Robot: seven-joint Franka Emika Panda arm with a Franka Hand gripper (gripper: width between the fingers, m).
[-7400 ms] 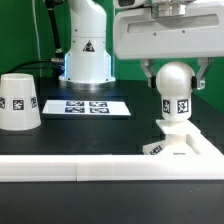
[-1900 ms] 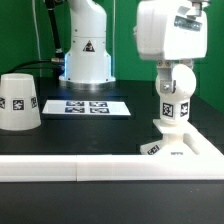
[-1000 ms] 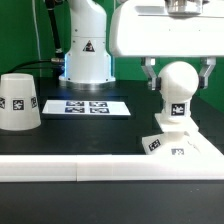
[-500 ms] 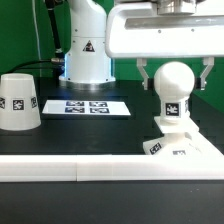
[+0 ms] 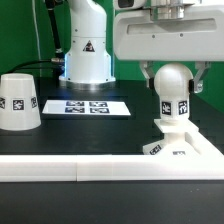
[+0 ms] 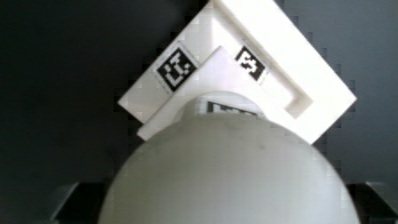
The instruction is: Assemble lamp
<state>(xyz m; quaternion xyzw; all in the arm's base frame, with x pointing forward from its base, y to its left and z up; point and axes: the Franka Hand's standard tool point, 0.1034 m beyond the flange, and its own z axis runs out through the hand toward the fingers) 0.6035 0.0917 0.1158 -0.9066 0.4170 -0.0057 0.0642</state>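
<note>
Three lamp parts, left to right in the exterior view. The shade (image 5: 18, 102) stands wide end down on the table (image 5: 100, 132), alone, and you can see nothing in or on it. The marker board (image 5: 88, 106) lies flat mid-table. At the right, the bulb (image 5: 175, 98) stands upright with its stem down in the socket of the base (image 5: 188, 150), just behind the front rail (image 5: 70, 168). The claw (image 5: 174, 82) hangs over the bulb with jaws closed on the ball head, one finger either side. You'd judge the step as seating or screwing the bulb into the base. Next, let go of the head without tipping the base; the shade comes later. In the wrist view, the ball head fills the lower middle of your picture.
</note>
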